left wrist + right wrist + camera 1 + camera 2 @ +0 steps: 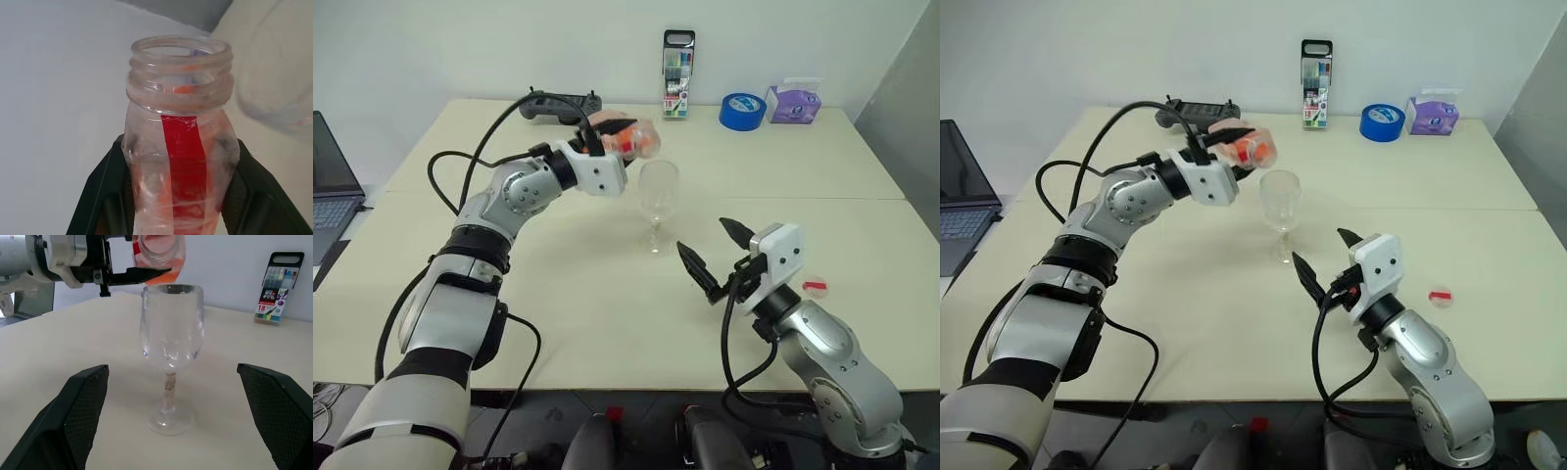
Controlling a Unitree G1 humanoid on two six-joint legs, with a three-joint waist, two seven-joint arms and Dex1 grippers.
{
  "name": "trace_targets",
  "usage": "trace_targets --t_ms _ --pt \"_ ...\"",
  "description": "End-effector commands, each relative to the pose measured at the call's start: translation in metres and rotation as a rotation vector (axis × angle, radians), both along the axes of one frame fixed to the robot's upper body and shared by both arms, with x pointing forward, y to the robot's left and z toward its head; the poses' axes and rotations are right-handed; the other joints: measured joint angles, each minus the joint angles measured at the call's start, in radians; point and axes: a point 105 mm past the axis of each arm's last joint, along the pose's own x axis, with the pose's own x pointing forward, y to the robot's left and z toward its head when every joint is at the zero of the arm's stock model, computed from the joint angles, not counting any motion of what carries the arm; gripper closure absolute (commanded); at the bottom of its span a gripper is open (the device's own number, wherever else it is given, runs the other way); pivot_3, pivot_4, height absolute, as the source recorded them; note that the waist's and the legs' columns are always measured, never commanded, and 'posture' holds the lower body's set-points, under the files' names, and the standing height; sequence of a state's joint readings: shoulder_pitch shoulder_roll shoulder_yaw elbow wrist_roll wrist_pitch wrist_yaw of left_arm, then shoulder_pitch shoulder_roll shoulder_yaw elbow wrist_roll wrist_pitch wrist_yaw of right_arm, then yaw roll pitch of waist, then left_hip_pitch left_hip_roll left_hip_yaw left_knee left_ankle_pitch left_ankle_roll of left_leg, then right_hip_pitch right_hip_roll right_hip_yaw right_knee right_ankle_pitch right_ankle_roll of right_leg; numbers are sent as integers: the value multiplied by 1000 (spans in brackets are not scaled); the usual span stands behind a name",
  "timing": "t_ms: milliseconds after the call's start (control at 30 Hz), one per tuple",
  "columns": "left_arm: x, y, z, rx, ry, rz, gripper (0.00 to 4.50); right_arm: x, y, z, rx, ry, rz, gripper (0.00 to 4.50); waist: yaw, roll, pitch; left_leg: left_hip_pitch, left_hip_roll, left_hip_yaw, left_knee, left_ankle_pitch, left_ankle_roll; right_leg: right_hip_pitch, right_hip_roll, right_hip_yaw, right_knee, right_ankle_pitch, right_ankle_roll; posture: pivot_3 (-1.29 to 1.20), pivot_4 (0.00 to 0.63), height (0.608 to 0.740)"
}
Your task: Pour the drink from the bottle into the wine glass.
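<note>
The bottle [628, 139] hangs tipped on its side just above and behind the rim of the wine glass [657, 204], its uncapped mouth toward the bowl, orange-red drink [1252, 151] inside. The left gripper [171, 196] is clamped on the bottle's body, one black finger on each side. The glass stands upright on the cream table [822, 176] (its bowl looks clear). In front of it the right gripper [715, 257] hovers with fingers spread wide, holding nothing. A small red-and-white cap [815, 287] lies beside the right arm.
</note>
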State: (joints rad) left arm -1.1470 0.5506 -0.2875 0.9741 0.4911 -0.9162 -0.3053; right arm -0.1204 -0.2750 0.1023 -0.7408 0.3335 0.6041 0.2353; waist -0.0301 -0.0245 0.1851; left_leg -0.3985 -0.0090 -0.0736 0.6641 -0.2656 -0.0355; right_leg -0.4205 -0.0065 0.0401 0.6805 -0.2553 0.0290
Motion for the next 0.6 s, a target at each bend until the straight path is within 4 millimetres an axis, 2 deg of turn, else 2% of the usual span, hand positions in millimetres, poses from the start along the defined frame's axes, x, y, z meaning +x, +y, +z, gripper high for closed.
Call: trace_targets --t_ms 33,267,600 --pt "-3 2 28 -6 -124 -1 2711 0 1 14 16 -67 6 0 0 0 0 0 0 0 0 0 0 0 0 0 0 0 0 0 150 740" --pt "-1 4 32 38 -191 23 2711 6 1 15 23 -71 -2 0 0 0 0 0 0 0 0 0 0 0 0 0 0 0 0 0 150 740" --pt "4 10 47 66 -297 87 2712 7 1 17 24 -70 -1 0 0 0 0 0 0 0 0 0 0 0 0 0 0 0 0 0 150 740"
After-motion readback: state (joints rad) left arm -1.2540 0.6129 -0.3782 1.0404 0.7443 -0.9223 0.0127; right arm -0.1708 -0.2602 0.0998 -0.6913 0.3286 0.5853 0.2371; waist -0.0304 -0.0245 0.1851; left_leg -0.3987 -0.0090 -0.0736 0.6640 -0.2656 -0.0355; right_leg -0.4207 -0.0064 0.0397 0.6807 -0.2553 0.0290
